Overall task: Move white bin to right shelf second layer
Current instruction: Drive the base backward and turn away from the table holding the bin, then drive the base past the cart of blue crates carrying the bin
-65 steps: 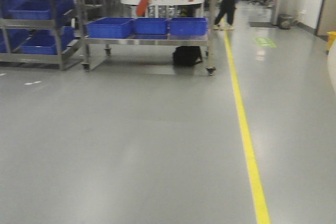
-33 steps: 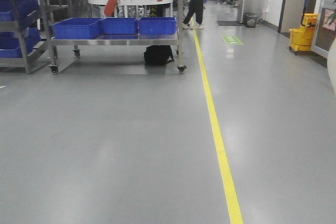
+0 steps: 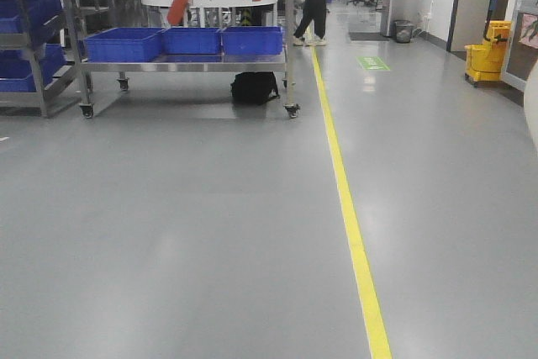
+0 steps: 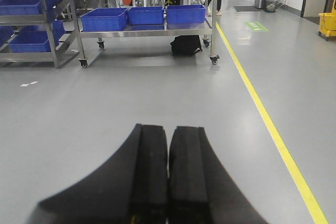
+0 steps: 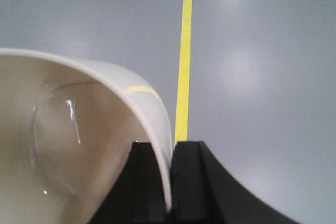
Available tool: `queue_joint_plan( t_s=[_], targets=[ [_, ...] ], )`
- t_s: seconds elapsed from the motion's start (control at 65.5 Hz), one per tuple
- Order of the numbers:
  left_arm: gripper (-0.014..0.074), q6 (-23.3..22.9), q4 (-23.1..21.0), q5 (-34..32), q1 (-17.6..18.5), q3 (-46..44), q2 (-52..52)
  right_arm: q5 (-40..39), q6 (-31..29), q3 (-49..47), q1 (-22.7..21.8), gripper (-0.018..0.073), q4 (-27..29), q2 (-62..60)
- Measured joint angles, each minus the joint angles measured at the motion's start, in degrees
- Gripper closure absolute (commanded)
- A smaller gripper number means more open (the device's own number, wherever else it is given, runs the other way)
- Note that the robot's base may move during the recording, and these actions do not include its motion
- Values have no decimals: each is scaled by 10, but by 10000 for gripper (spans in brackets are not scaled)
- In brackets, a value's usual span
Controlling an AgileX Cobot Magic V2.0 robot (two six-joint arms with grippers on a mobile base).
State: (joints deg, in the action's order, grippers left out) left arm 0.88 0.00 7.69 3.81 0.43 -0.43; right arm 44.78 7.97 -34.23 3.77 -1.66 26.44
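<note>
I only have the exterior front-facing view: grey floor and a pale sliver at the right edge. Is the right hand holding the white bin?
Observer: Yes. In the right wrist view the right hand pinches the rim wall of the glossy cream-white plastic bin, one finger inside and one outside.
Operator: And the left hand?
Observer: The left hand is shut, its black fingers pressed together with nothing between them.
Operator: Anything in the bin?
Observer: The part of its inside that shows is bare.

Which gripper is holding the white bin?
The right gripper, clamped on the wall of the white bin; the left gripper is shut on nothing.
</note>
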Motion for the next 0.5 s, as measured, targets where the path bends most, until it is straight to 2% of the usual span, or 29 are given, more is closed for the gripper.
queue_joint_plan(
  t_s=[0.504],
  targets=[
    [512,0,0,0,0,0,0,0,0,0,0,512,0,0]
  ],
)
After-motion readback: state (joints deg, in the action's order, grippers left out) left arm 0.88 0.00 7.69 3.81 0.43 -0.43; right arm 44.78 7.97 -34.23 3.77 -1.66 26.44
